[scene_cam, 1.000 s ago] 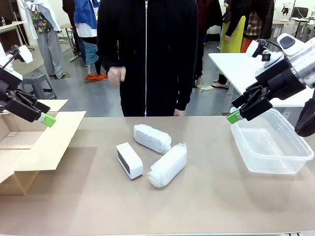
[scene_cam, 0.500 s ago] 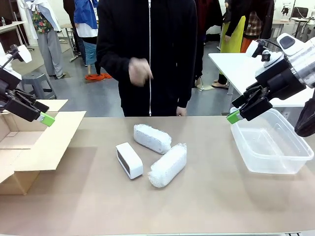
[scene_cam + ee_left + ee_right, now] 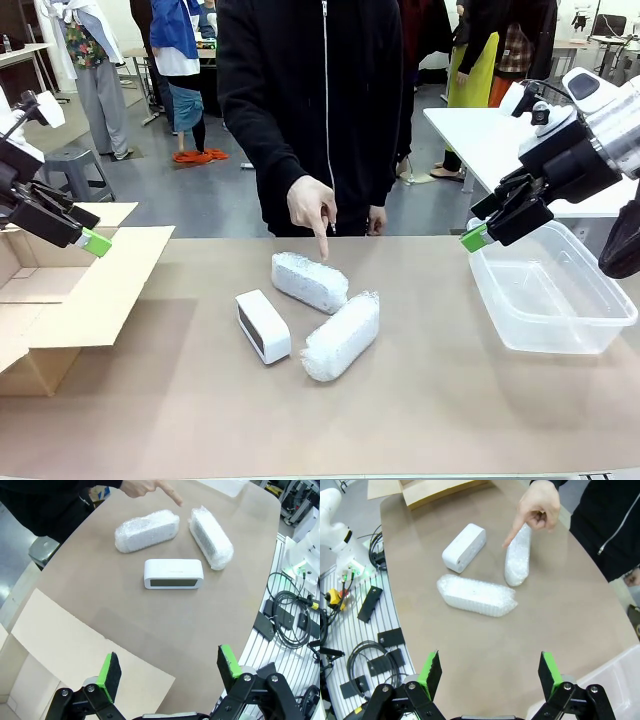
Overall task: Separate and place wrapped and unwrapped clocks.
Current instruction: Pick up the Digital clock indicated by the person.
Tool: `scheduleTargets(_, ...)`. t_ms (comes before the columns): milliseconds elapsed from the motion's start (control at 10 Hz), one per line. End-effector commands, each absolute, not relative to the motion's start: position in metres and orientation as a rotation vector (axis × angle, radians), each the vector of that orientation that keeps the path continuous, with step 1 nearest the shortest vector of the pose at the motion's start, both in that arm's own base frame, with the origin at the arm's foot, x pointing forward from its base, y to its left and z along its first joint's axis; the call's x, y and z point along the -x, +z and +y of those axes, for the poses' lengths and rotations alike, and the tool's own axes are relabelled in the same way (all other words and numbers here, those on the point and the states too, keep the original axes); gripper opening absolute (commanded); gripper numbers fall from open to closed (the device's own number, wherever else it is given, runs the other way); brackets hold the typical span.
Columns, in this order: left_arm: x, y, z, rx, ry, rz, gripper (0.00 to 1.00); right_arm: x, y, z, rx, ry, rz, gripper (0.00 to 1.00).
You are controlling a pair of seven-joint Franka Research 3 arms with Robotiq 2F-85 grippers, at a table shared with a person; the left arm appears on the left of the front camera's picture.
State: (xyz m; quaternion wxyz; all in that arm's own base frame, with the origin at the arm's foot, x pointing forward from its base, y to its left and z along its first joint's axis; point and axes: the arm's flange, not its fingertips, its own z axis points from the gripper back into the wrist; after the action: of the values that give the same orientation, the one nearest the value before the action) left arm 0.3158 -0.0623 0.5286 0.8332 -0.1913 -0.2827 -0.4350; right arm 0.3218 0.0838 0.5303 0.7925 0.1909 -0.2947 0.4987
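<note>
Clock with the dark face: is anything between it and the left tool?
Nothing visible. Bare table lies between the clock and the open left tool over the box flap. Both bundles lie on the clock's other side.

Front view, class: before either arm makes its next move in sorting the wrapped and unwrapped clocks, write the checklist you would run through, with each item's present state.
1. Left jaws open and empty: ok.
2. Right jaws open and empty: ok.
3. Person's hand away from the clocks: not ok; a finger points down at the far wrapped bundle.
4. Unwrapped clock lying apart from both bundles: ok.
5. Near wrapped bundle apart from the far one: ok.
6. Clear tub empty and ready: ok.
</note>
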Motion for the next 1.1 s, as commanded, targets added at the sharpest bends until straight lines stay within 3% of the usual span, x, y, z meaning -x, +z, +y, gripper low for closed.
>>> scheduleTargets(0, -0.3158, 0.5291, -0.0626, 0.417, -0.926, -0.607, 1.0, -0.3222, 0.529, 0.0848, -0.434, 1.073, -0.633, 1.0)
scheduleTargets(1000, -0.3158, 0.5291, -0.0626, 0.417, -0.926, -0.607, 1.0, -0.3222, 0.529, 0.0848, -0.434, 1.073, -0.633, 1.0)
